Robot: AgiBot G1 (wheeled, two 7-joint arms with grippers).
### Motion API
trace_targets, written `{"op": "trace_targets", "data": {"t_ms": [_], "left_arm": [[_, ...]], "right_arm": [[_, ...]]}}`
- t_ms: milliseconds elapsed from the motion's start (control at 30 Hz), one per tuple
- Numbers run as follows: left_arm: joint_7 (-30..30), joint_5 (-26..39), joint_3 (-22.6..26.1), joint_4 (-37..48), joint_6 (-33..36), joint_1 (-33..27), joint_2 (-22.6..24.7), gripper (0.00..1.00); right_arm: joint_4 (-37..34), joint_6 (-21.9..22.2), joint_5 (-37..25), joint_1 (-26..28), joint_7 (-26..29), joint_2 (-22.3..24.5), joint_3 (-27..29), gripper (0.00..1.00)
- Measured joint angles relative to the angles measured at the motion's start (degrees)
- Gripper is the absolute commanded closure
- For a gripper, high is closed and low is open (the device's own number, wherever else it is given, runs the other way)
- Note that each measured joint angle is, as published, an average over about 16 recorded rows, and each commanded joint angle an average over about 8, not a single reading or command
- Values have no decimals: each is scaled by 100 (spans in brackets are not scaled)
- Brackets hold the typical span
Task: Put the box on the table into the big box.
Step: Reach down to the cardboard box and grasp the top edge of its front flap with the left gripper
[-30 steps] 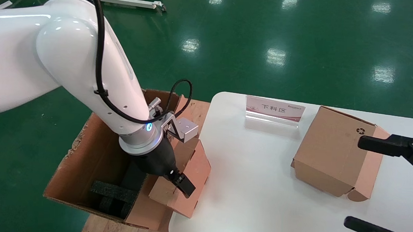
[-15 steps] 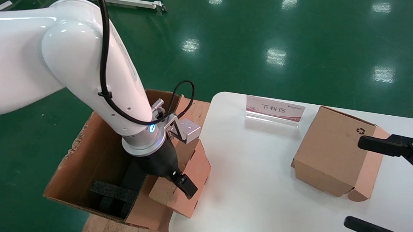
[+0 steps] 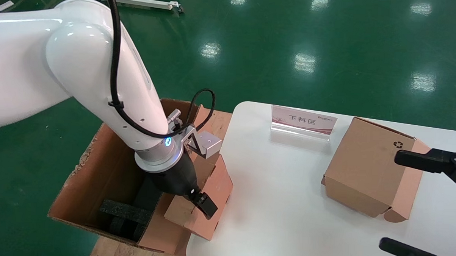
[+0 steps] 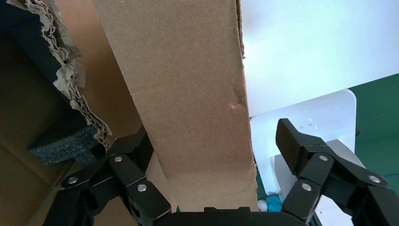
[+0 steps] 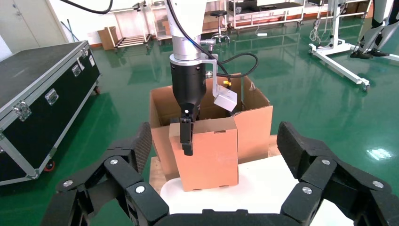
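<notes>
Your left tool (image 3: pixel 195 202) straddles the small brown box (image 3: pixel 206 203), fingers spread: one finger stands clear of its side, so the grip looks released or not yet made. The box perches at the desk (image 3: pixel 286 206) corner, leaning against the big box's (image 3: pixel 97 169) torn rim, not inside yet. Left to do, by my reading: carry it over the rim onto the black foam blocks (image 3: pixel 124 213). Your right tool (image 3: pixel 426 203) idles, spread wide, by the recycling-symbol carton (image 3: pixel 367 167). White glossy desk, sign stand (image 3: pixel 303 121), green shiny workshop floor (image 3: pixel 291 50).

Box (image 3: pixel 206 203) between big box (image 3: pixel 97 165) and table (image 3: pixel 286 206).
</notes>
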Motion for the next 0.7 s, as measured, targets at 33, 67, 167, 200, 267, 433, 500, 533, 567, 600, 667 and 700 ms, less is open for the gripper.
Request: {"op": "trace_targets", "data": {"t_ms": [33, 67, 167, 200, 267, 433, 500, 533, 567, 600, 667, 700], "left_arm": [[0, 0, 0, 0, 0, 0, 0, 100], [0, 0, 0, 0, 0, 0, -1, 100], [0, -1, -1, 0, -1, 1, -2, 100], [0, -1, -1, 0, -1, 1, -2, 100], [1, -2, -1, 0, -1, 1, -3, 100], [2, -3, -1, 0, -1, 1, -5, 100], [2, -3, -1, 0, 0, 1, -5, 100], [2, -2, -1, 1, 0, 0, -6, 100], [3, -1, -1, 2, -1, 0, -6, 100], [3, -2, -1, 2, -1, 0, -7, 100], [5, 3, 1, 7, -2, -3, -8, 100], [6, 6, 2, 10, -3, -5, -9, 100]], "right_arm": [[0, 0, 0, 0, 0, 0, 0, 88], [0, 0, 0, 0, 0, 0, 0, 76], [0, 0, 0, 0, 0, 0, 0, 38], [0, 0, 0, 0, 0, 0, 0, 26], [0, 0, 0, 0, 0, 0, 0, 3], [0, 0, 0, 0, 0, 0, 0, 0], [0, 0, 0, 0, 0, 0, 0, 0], [0, 0, 0, 0, 0, 0, 0, 0], [0, 0, 0, 0, 0, 0, 0, 0], [0, 0, 0, 0, 0, 0, 0, 0], [0, 0, 0, 0, 0, 0, 0, 0], [0, 0, 0, 0, 0, 0, 0, 0]]}}
